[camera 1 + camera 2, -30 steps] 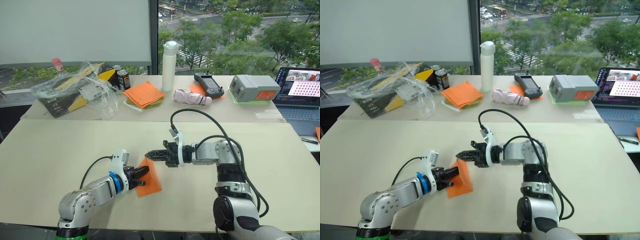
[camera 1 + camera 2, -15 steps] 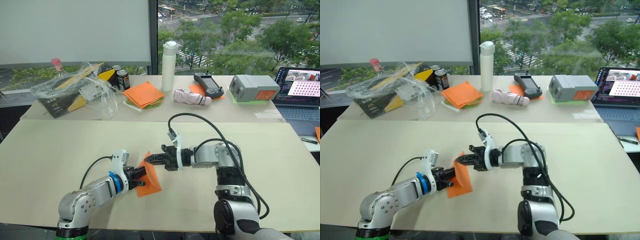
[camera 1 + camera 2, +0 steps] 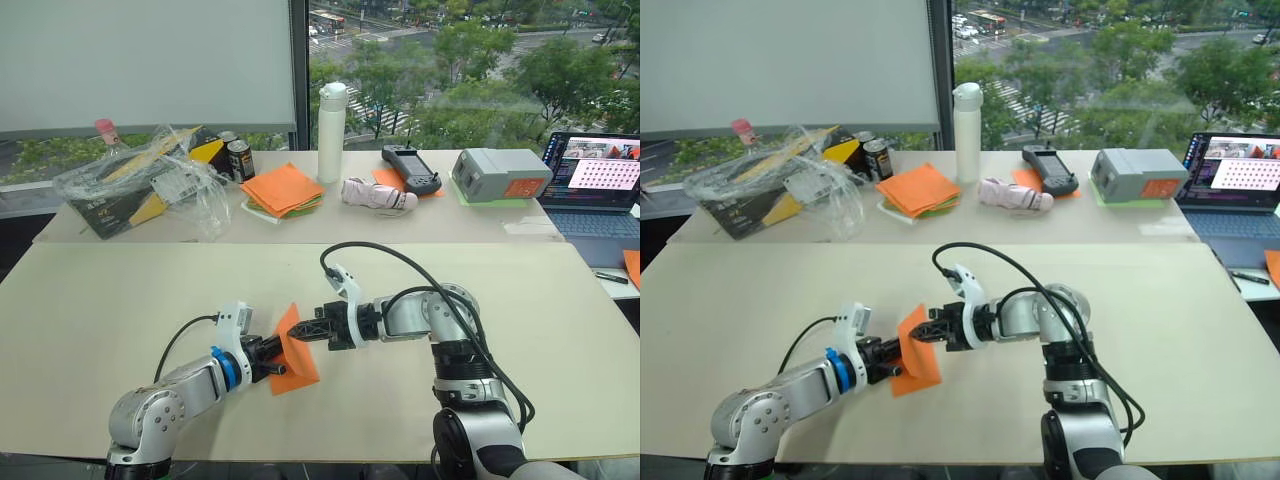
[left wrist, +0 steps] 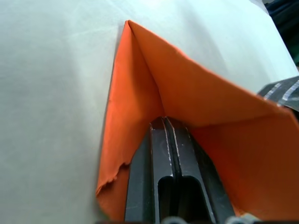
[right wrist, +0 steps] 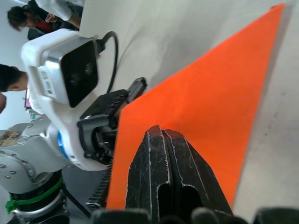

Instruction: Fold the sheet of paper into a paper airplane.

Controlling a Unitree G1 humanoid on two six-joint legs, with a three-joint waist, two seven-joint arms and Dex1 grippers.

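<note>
The orange sheet of paper (image 3: 293, 350) lies near the front of the cream table (image 3: 120, 300), half folded, with one flap standing up from a crease. My left gripper (image 3: 276, 353) is shut, and its fingers lie inside the fold with the tip at the crease (image 4: 167, 122). Orange paper (image 4: 140, 84) rises on both sides of them. My right gripper (image 3: 302, 338) is also shut. From the right, its tip (image 5: 161, 131) presses on the outer face of the raised flap (image 5: 210, 102). The two grippers meet nearly tip to tip with the flap between them.
On the back table stand a stack of orange and green sheets (image 3: 285, 190), a white bottle (image 3: 331, 132), cans (image 3: 238, 158), a plastic bag over a yellow box (image 3: 150, 180), a black controller (image 3: 410, 168), a grey box (image 3: 500, 175) and a laptop (image 3: 595, 185). People (image 5: 28, 18) stand beyond the table.
My right gripper has moved toward the front, from clear of the paper to pressing on its flap. The flap is still upright. The left gripper stays in the fold.
</note>
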